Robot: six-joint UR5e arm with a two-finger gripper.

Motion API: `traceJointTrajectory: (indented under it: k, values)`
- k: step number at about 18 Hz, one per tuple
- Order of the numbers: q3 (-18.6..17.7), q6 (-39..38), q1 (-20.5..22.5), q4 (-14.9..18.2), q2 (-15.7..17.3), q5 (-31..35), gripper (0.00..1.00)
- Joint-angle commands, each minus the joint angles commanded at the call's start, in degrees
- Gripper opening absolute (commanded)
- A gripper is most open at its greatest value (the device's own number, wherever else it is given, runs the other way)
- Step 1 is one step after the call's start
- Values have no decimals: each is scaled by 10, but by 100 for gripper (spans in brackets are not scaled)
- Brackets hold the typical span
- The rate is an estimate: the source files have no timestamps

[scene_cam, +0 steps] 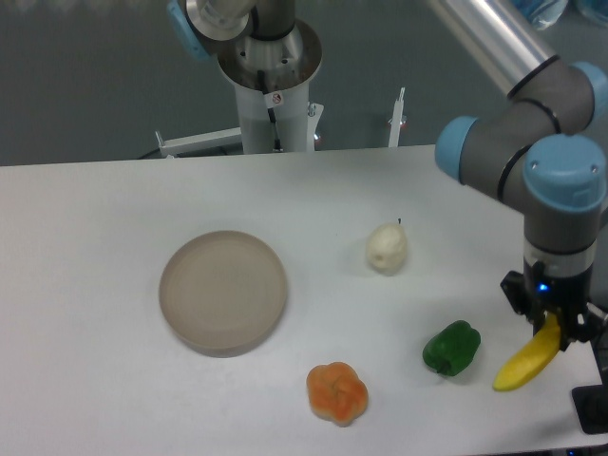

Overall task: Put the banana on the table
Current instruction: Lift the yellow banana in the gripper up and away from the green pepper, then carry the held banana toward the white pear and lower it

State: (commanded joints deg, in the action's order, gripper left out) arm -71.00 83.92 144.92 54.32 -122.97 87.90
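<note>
The yellow banana (527, 364) hangs tilted from my gripper (554, 331) at the far right of the white table (95, 237). The fingers are shut on the banana's upper end. Its lower end points down-left, clear above the tabletop. It is just right of the green pepper (452, 349).
A round beige plate (223, 291) lies left of centre. A pale pear (387, 249) stands in the middle right. An orange lobed fruit (336, 392) lies near the front edge. The arm's base column (271, 85) stands behind the table. The table's right edge is close to the gripper.
</note>
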Motion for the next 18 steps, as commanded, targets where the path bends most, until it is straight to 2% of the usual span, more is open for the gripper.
traceJointTrajectory:
  k: [5, 11, 14, 18]
  values:
    - [-55, 96, 59, 1, 40, -43, 34]
    - [-124, 215, 118, 0, 65, -64, 33]
    - [-157, 241, 121, -10, 69, -63, 33]
    - [-213, 230, 115, -47, 83, -62, 33]
